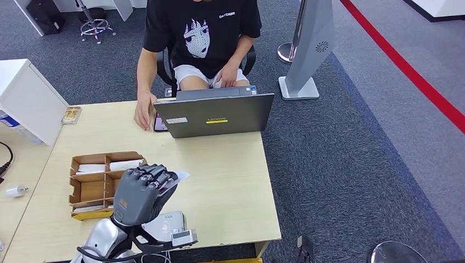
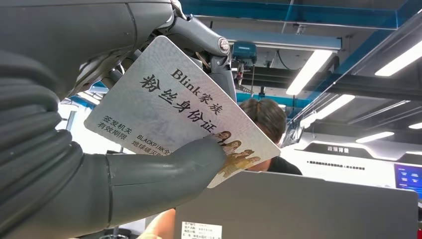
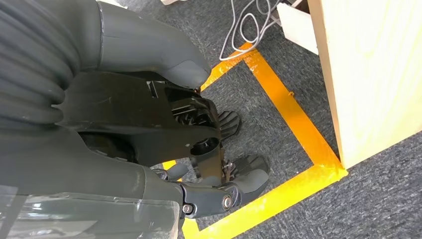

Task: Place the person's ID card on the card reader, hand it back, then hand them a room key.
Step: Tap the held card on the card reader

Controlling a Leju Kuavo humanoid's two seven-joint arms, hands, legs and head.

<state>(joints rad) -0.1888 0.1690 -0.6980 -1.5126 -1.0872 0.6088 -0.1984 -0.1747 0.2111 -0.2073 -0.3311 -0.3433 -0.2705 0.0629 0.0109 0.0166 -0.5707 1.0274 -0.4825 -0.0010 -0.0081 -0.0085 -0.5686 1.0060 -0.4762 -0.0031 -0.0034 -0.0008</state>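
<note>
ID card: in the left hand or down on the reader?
In hand: the left hand pinches the ID card between thumb and fingers, raised above the table.

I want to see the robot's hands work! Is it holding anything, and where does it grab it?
The left hand pinches the ID card at one edge, thumb on its printed face. The right hand hangs beside the table, holding nothing.

Bright, even indoor light throughout; ceiling strip lights (image 2: 312,70) glare overhead, and the pictures stay sharp with soft shadows.

Wooden table (image 1: 230,181) — laptop (image 1: 219,114), divided tray (image 1: 101,183), card reader (image 1: 167,226).
</note>
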